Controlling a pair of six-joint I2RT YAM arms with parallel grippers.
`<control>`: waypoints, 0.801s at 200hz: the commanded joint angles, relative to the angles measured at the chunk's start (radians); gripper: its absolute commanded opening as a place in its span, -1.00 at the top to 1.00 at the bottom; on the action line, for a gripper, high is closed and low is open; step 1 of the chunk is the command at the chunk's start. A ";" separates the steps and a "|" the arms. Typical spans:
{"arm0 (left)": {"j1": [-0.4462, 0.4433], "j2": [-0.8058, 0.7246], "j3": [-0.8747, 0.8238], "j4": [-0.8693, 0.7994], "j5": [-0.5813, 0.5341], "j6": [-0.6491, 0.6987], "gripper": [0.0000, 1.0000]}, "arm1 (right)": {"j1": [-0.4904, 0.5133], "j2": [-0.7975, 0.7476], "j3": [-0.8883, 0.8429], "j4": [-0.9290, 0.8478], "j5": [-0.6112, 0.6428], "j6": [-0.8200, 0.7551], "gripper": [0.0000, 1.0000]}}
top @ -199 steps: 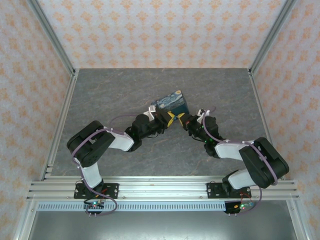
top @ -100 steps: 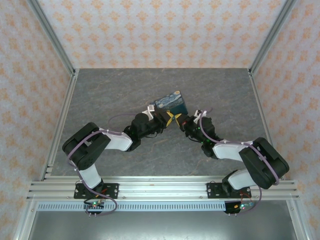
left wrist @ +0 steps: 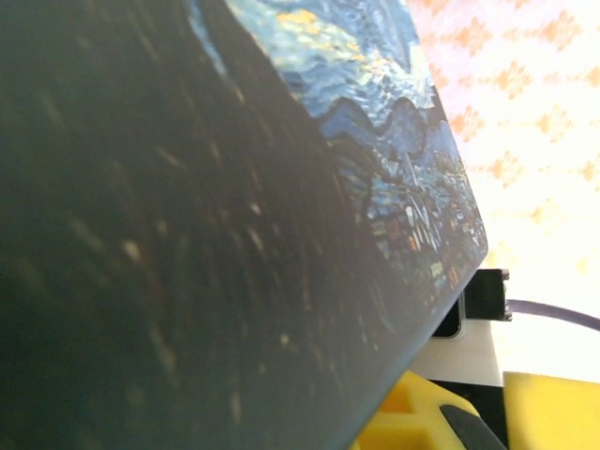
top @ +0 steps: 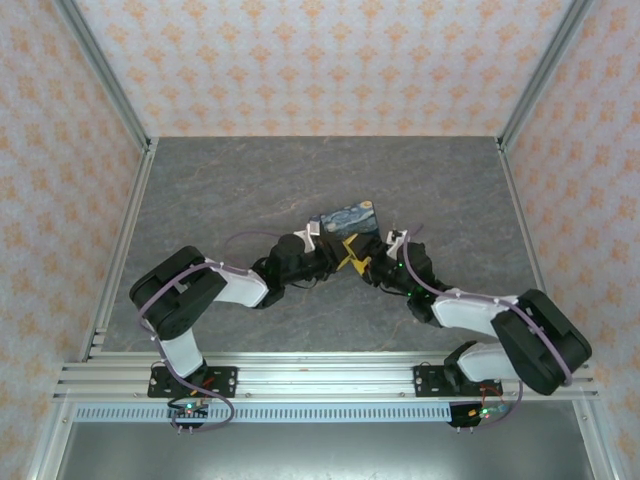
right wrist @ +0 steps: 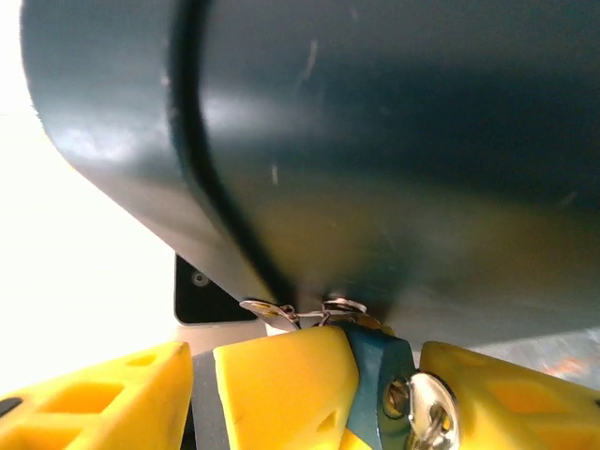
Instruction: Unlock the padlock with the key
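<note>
One step looks done: the left gripper [top: 322,246] has its jaws clamped on the case [top: 348,219], holding it tilted above the middle of the table [top: 220,190], and the right gripper [right wrist: 382,351] is letting go of its teal strap. Metal rings join the teal strap to the case's dark side wall. The release appears under way, since the right gripper's jaws are opening.

One case with a teal strap, one left pincer [top: 336,246], one right pincer [top: 362,260].
</note>
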 commanded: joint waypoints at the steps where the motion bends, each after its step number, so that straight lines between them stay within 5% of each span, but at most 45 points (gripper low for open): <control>1: -0.001 0.035 -0.019 -0.037 0.043 0.085 1.00 | -0.012 -0.093 -0.016 -0.055 -0.056 -0.050 -0.36; 76: 0.034 0.030 0.006 -0.185 0.099 0.195 1.00 | -0.022 -0.366 -0.010 -0.579 0.020 -0.314 -0.38; 160: 0.049 -0.001 0.073 -0.363 0.185 0.250 1.00 | 0.077 -0.245 0.143 -0.760 0.142 -0.718 -0.09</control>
